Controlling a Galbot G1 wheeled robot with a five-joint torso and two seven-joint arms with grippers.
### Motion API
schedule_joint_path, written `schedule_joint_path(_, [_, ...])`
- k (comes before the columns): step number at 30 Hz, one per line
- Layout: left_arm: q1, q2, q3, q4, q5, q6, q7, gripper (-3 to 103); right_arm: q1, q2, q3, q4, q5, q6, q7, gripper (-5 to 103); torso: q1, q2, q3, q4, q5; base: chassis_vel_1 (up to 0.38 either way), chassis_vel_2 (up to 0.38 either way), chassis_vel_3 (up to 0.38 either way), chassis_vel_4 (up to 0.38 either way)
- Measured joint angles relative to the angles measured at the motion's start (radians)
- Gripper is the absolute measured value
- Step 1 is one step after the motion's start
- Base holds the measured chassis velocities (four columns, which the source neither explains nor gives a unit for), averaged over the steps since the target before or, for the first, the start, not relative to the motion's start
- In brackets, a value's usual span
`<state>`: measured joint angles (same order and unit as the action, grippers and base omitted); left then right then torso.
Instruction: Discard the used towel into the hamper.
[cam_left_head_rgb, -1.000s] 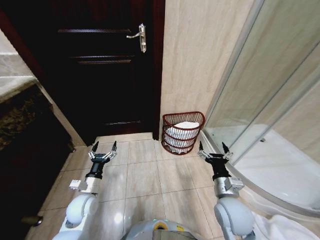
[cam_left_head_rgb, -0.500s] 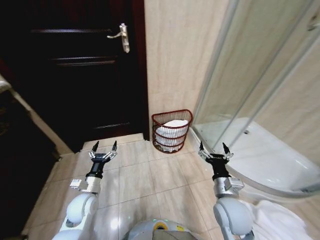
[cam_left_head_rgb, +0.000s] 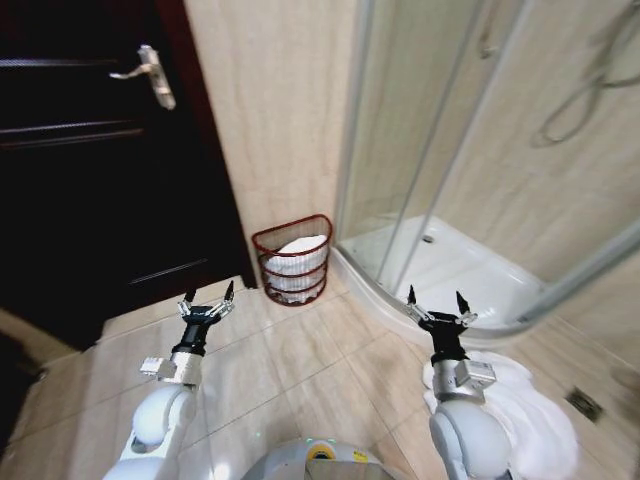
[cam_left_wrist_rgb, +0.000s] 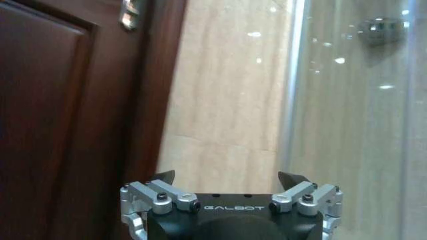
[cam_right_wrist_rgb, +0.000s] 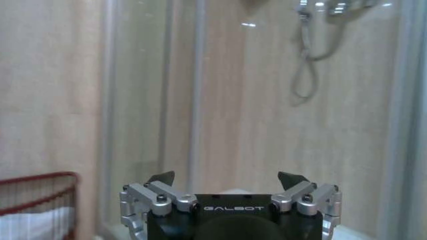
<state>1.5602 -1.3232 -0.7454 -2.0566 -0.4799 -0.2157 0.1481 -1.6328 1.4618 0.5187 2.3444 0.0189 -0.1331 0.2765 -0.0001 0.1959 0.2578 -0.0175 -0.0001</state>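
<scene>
Against the beige wall, in the corner between the dark door (cam_left_head_rgb: 90, 170) and the glass shower enclosure (cam_left_head_rgb: 470, 150), stands the hamper (cam_left_head_rgb: 292, 259), a reddish-brown open basket with white cloth already inside it. A white towel (cam_left_head_rgb: 530, 410) lies crumpled on the floor (cam_left_head_rgb: 300, 370) at the robot's right, beside the curved shower base, well apart from the hamper.

Both arms are held out low in front of the body. The left gripper (cam_left_head_rgb: 206, 303) hangs over the tiles with its fingers spread and nothing between them; the right gripper (cam_left_head_rgb: 435, 303) is likewise spread and empty, above the edge of the shower base and near the towel.

The step in hand looks like lining up on the towel, not yet grasped. To do it well, the right arm seems the better choice, being closer. Going down onto a thick fold near the middle of the heap should gather enough cloth that little trails, and should keep the fingers off the hard tiles and shower rim.
</scene>
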Motion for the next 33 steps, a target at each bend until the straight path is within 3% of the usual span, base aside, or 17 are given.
schedule_joint_path(33, [-0.007,0.002,-0.006,0.012,-0.007,-0.003,-0.001,100,-0.053,0.056,0.027,-0.011,0.016,0.033,0.012,100,0.0,0.0,0.0,0.0001,0.0001,-0.13,-0.127,-0.126,-0.127])
